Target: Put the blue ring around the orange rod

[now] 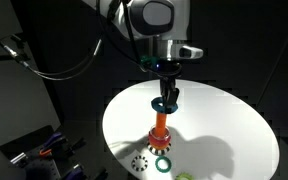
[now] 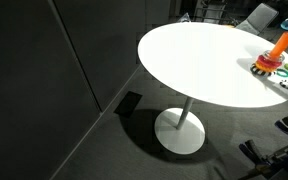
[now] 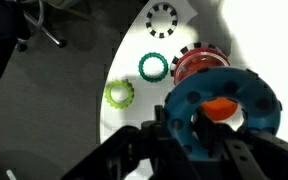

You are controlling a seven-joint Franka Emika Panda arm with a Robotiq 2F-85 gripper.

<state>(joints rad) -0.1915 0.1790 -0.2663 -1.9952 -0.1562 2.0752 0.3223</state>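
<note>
Blue ring (image 3: 259, 108) was clenched in pincer (image 1: 166, 98), just above orange rod (image 1: 160, 126); arm pointed straight down.

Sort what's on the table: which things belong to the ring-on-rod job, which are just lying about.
For the job: blue ring, held in the gripper; orange rod.
Lying about: dark green ring; light green ring; white toothed ring.

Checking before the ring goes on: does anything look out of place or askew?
Only the lime ring: it lies right at the table edge and might slip off. Nothing looks spilled or damaged.
</note>
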